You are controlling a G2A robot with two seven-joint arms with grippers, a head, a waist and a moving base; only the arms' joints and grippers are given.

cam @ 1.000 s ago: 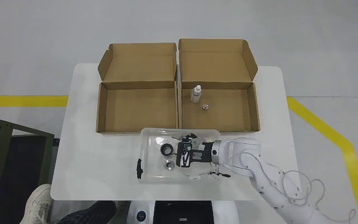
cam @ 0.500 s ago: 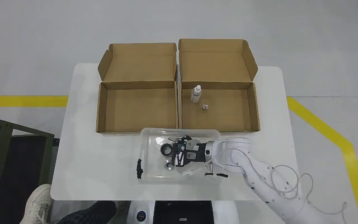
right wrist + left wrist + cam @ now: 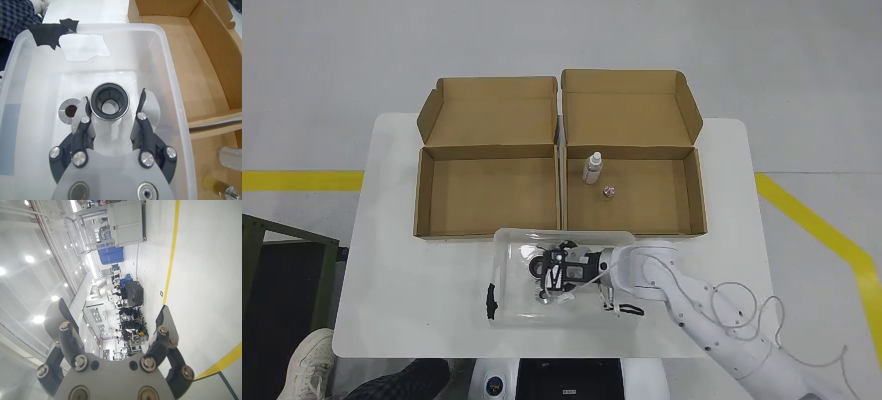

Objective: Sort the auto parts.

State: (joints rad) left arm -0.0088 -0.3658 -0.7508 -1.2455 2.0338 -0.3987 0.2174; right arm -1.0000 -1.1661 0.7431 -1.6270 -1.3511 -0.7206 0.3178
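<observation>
A black ring-shaped bearing (image 3: pixel 110 103) stands on end in the clear plastic bin (image 3: pixel 166 47). My right gripper (image 3: pixel 114 103) is open, its fingers on either side of the bearing, and one fingertip (image 3: pixel 86 106) touches the bearing's rim. A silver disc with a dark hole (image 3: pixel 68 111) lies just beside that finger. From above, the right gripper (image 3: pixel 550 272) sits inside the bin (image 3: pixel 507 240) by the bearing (image 3: pixel 539 267) and the silver disc (image 3: pixel 542 295). My left gripper (image 3: pixel 113 315) is open and empty, pointing out into the hall.
Two open cardboard boxes stand behind the bin. The left box (image 3: pixel 487 190) holds nothing; the right box (image 3: pixel 682 190) holds a white bottle (image 3: pixel 593 167) and a small metal part (image 3: pixel 608 190). Black tape (image 3: pixel 490 300) sticks to the bin's left rim.
The right gripper has slid left inside the bin until its open fingers flank the black bearing. Nothing has been picked up.
</observation>
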